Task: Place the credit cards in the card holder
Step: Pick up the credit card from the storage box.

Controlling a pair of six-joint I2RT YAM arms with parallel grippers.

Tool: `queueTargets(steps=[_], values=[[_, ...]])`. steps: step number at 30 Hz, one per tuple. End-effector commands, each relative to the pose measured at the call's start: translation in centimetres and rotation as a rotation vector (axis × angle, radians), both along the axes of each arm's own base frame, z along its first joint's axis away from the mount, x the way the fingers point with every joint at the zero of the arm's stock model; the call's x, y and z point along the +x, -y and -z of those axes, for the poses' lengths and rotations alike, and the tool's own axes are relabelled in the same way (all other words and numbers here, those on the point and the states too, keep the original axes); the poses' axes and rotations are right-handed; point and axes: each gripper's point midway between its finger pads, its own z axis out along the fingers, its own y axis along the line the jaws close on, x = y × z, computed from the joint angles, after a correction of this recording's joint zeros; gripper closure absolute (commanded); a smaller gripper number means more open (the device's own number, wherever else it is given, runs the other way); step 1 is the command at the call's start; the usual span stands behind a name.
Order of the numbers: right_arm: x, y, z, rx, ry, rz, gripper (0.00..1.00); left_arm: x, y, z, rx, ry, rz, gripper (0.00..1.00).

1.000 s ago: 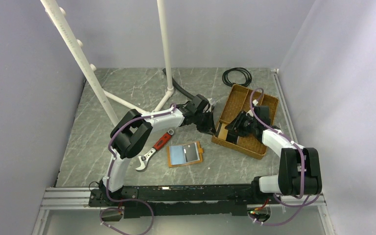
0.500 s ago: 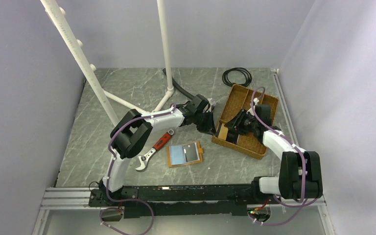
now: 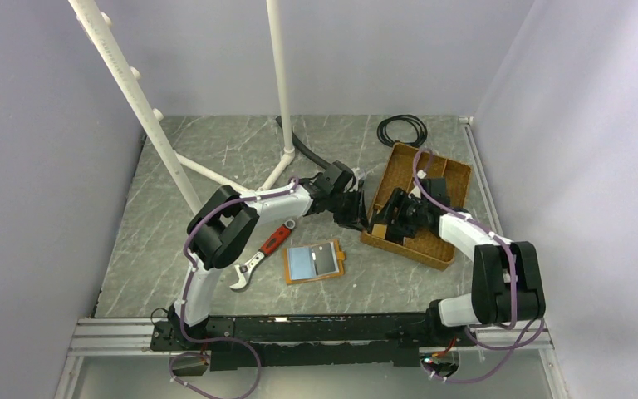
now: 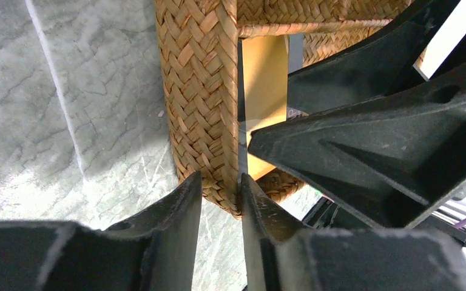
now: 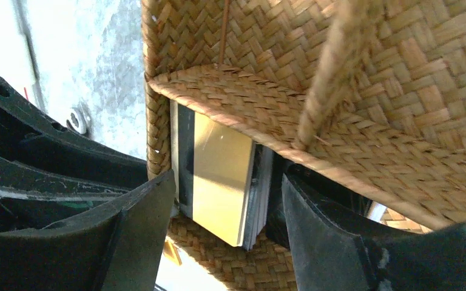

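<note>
The credit cards [image 5: 218, 176], a small stack of thin rectangular cards whose front one shows a gold face with a dark stripe along one side, stand on edge in the near-left corner compartment of the brown woven divided tray [image 3: 428, 249]. They lean against the inside of its left wall. The right gripper [image 5: 227, 194] reaches into that compartment with its black jaws spread wide, one finger on each side of the stack. A dark gap shows between the cards and one finger, so it holds nothing. The left gripper [image 4: 218, 185] meets the same corner from the left. Its jaws stand narrow astride the tray's woven wall, one finger outside and one inside just beside the cards; whether they pinch the wall cannot be told.

The card holder [image 3: 314, 262], a small orange-tan leather-like folding wallet, lies opened flat on the grey marbled table [image 3: 233, 141]. It is on the near side of the left gripper and close beside the tray, with a bluish panel on its left and a dark one on its right. Left of it lies a red-handled metal wrench [image 3: 262, 253]. A coiled black cable [image 3: 402, 130] rests beyond the tray's far end, and white plastic pipes [image 3: 280, 75] rise at the far left.
</note>
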Motion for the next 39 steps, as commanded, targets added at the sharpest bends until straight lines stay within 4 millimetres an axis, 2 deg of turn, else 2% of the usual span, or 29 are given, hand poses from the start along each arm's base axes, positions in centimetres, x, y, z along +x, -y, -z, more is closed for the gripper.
queueTargets(steps=[1,3,9,17,19,22,25,29,35,37,39], values=[[-0.4,0.8,1.5,-0.111,-0.048,0.0,0.34,-1.7,0.1,-1.7,-0.025,-0.009,0.037,0.62],[-0.8,1.6,1.9,-0.146,-0.065,0.028,0.46,-1.7,-0.2,-1.9,-0.014,0.0,0.034,0.57],[-1.5,2.7,2.4,-0.166,-0.076,0.055,0.63,-1.7,-0.8,-1.9,0.006,0.013,0.031,0.47],[-1.6,3.7,2.2,-0.166,-0.062,0.077,0.68,-1.5,-1.3,-3.5,0.012,0.048,0.028,0.36],[-1.4,3.2,1.5,-0.142,-0.021,0.049,0.58,-1.5,-1.3,-4.3,-0.002,0.056,0.034,0.34],[-0.5,1.6,-0.5,-0.054,0.092,-0.018,0.36,-1.8,-1.1,-5.7,-0.028,0.061,0.053,0.26],[0.1,0.3,-1.6,0.019,0.154,-0.053,0.22,-1.9,-1.1,-7.1,-0.054,0.073,0.054,0.19],[0.6,-0.3,-0.2,0.052,0.129,-0.079,0.2,-2.1,-1.2,-8.6,-0.075,0.083,0.058,0.17],[-0.4,0.1,1.9,0.041,0.048,-0.056,0.2,-2.8,-1.9,-10.0,-0.098,0.093,0.053,0.16],[-1.0,1.1,2.6,0.004,0.007,-0.013,0.24,-2.9,-2.1,-10.5,-0.104,0.102,0.051,0.16],[-1.8,0.9,3.0,0.018,-0.023,-0.016,0.31,-3.0,-2.2,-11.1,-0.109,0.114,0.053,0.16]])
